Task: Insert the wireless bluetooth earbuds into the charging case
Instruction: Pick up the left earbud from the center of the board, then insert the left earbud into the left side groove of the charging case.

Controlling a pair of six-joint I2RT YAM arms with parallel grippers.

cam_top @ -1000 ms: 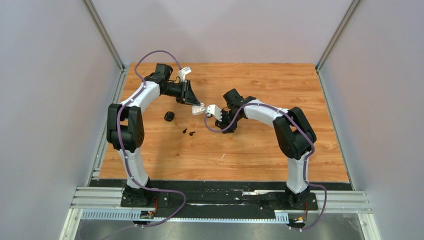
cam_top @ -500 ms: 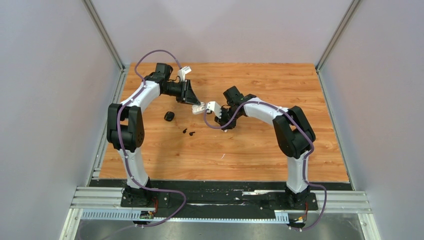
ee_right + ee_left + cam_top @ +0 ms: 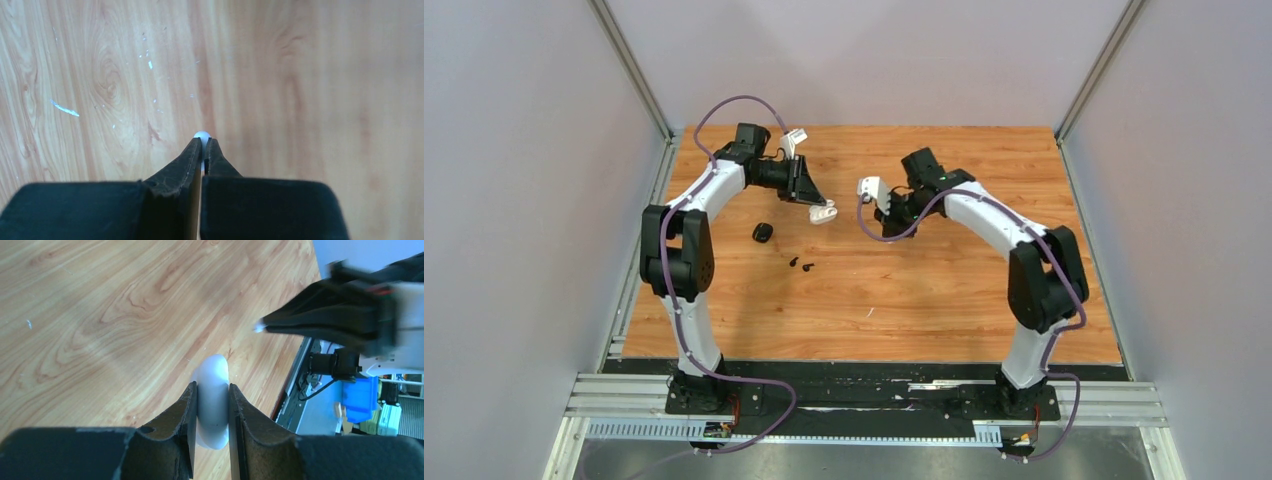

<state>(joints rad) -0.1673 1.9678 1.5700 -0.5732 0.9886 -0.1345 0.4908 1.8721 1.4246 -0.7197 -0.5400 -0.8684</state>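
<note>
- Top: two black earbuds (image 3: pixel 801 265) lie loose, just nearward of the white charging case (image 3: pixel 823 212).
- Left wrist: my left claw (image 3: pixel 211 390) clamps that case's sides, which look glossy and likely slippery.
- Right wrist: my right claw (image 3: pixel 202 144) tip-pinches a white earbud (image 3: pixel 201 135), tiny and light.

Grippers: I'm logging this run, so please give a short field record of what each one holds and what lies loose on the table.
left gripper: shut on white case
right gripper: shut on white earbud
black earbuds: two, loose on table
black case: on table, left of black earbuds
</note>
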